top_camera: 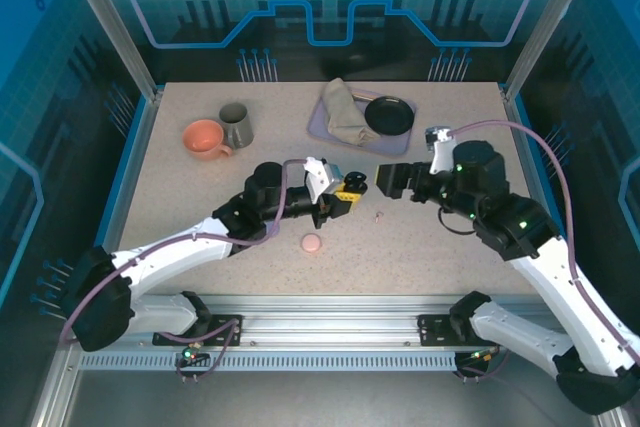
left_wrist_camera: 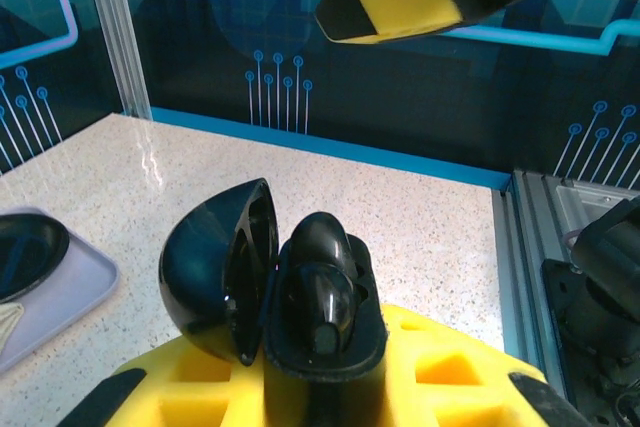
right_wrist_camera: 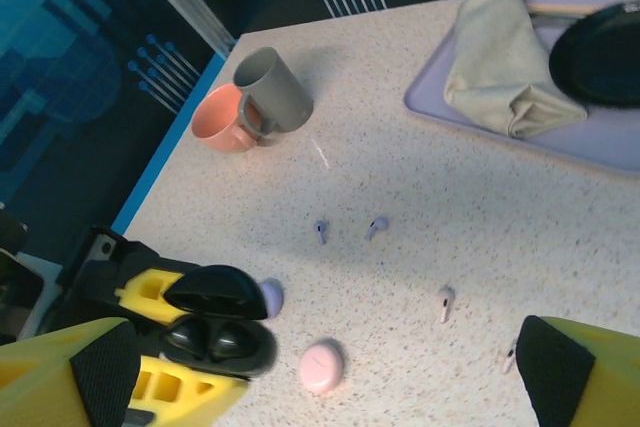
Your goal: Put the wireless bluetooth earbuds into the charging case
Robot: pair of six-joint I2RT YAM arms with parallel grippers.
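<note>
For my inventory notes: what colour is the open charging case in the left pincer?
Glossy black; the charging case shows best in the left wrist view.

The bench (top_camera: 180, 197) is a speckled beige slab with a blue rim.

In the top external view:
- Upper left: a peach cup (top_camera: 205, 139) and a grey mug (top_camera: 236, 125), side by side.
- Upper centre-right: a lilac tray (top_camera: 315, 127).
- Lower centre: a pink round case (top_camera: 311, 243).

In the right wrist view:
- Centre: two lilac earbuds (right_wrist_camera: 320, 230) (right_wrist_camera: 377, 227), near each other.
- Lower right: two pale pink-white earbuds (right_wrist_camera: 446, 302) (right_wrist_camera: 510, 355).
- Lower centre: the pink round case (right_wrist_camera: 322, 366), with a lilac round case (right_wrist_camera: 270, 297) to its upper left, partly hidden.
</note>
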